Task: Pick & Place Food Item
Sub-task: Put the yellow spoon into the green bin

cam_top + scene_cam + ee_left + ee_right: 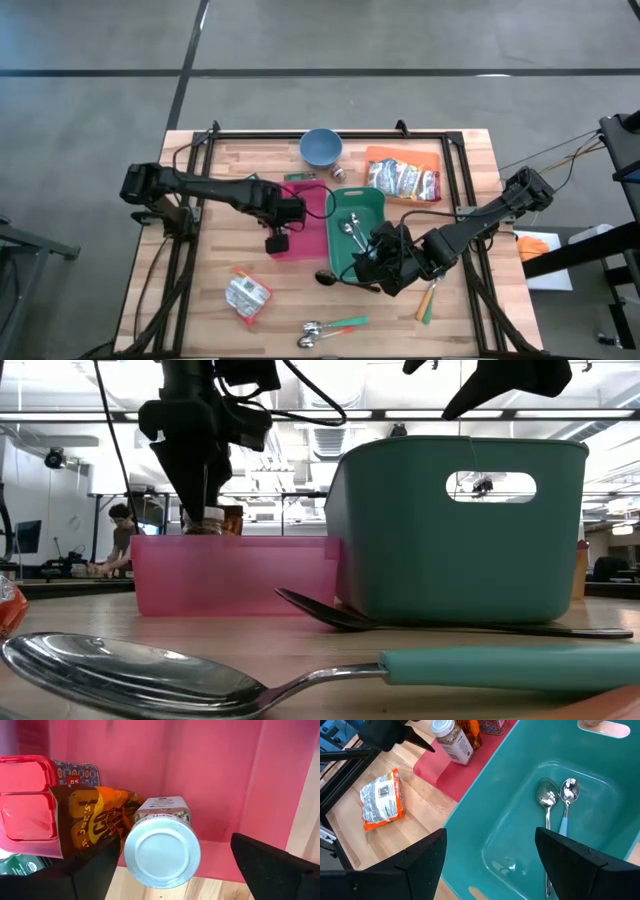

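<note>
Left gripper (277,232): poised over the near end of the pink plastic bin (312,245); its dark fingers (95,870) are spread wide, one on each side of the jar, with gaps showing on both sides, so nothing is pinched.
Food item: a clear glass spice jar with a silver-white lid (161,851) is seen inside the pink bin, against its near wall, directly under the left gripper; whether it rests on the bin floor cannot be told.
Neighbours in the pink bin: an orange-brown snack bag (95,817) lies just beside the jar, with a red lidded box (25,802) beyond it.
Right gripper (385,262): held over the near end of the teal plastic bin (375,205), just beside the pink bin; its fingers (417,857) are parted and empty.
Teal bin contents: two metal spoons (555,800) lie side by side.
</note>
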`<state>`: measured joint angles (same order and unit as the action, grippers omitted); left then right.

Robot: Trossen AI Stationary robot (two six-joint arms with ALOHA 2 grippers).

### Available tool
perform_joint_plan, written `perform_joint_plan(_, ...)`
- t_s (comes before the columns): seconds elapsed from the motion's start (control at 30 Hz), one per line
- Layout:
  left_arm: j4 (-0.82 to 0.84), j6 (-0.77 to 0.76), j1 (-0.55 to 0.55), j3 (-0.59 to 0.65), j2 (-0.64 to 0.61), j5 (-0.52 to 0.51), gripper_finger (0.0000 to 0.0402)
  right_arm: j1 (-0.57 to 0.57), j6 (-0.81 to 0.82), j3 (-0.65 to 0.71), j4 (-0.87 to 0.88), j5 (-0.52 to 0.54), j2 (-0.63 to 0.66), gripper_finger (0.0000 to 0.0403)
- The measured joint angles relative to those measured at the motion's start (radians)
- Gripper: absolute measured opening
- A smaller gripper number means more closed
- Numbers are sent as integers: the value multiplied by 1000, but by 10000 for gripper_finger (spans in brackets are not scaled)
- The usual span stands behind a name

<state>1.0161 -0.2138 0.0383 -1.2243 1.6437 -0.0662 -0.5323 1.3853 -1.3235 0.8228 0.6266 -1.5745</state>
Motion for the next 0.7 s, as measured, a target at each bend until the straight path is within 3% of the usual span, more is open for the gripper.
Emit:
perform_joint_plan(0.37,5,-53,4,-27,-102,19,384,0,1,0,-2,-2,0,298)
perform_joint_plan(0.5,1,-84,23,-43,-156,42,384,0,81,0,4,-4,1,298)
perform_joint_plan(0.7,-2,-195,84,-47,-238,45,384,0,188,-13,47,-118,2,298)
